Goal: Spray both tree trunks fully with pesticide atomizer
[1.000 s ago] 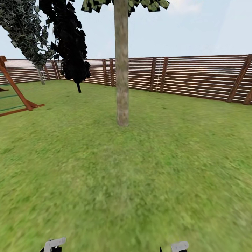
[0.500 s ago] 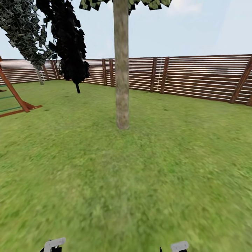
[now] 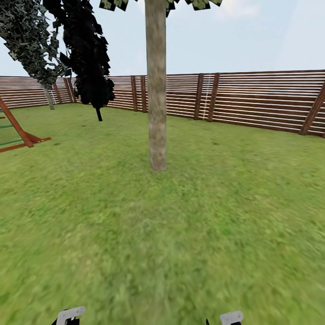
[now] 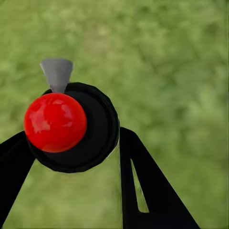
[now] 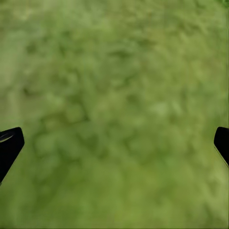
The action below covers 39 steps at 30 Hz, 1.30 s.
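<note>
Left fingers (image 4: 143, 186) around atomizer (image 4: 71, 125)

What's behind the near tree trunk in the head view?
Behind the tree trunk lies more grass lawn, then the slatted wooden fence and sky. The trunk covers a narrow strip of fence, so whatever stands there cannot be seen.

Left hand (image 4: 71, 186): two flat matte-black fingers (image 4: 148, 186), wedge-shaped, broad at the base and narrowing toward the tip; one has a slim triangular cut-out through its web. Right hand (image 5: 114, 145): black finger ends at either edge of its wrist view, blunt and squared. At the foot of the head view, two small pale grey brackets (image 3: 70, 314) on dark bodies, each with small holes.
</note>
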{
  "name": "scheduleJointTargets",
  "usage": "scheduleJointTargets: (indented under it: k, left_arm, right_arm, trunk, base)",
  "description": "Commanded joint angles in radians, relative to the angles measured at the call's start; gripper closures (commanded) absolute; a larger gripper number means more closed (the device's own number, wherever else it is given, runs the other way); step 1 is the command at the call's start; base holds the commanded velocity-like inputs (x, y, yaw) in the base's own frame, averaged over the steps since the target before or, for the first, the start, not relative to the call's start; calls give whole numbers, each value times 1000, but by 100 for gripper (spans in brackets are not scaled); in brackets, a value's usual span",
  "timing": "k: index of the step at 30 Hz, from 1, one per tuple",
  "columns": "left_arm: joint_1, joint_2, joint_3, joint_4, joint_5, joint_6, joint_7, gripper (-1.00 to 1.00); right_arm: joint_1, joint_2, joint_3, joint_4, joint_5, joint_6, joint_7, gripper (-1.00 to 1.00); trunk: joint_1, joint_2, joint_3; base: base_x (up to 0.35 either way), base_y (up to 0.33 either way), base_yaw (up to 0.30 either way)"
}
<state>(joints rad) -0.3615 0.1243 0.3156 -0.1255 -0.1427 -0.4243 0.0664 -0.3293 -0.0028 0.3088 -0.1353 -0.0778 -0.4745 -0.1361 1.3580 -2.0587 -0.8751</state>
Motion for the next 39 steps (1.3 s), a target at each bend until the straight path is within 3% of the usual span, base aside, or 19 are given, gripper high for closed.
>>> scheduleJointTargets:
  k: [1,39]
  left_arm:
    - [-1,0,3,1,-11,-4,6,100]
    - [-1,0,3,1,-11,-4,6,100]
  right_arm:
    - [-1,0,9,0,-8,-3,-3,-100]
    - [-1,0,9,0,-8,-3,-3,-100]
  trunk:
    - [0,0,-1]
    - [0,0,-1]
  base:
    - [340,0,0]
    - [340,0,0]
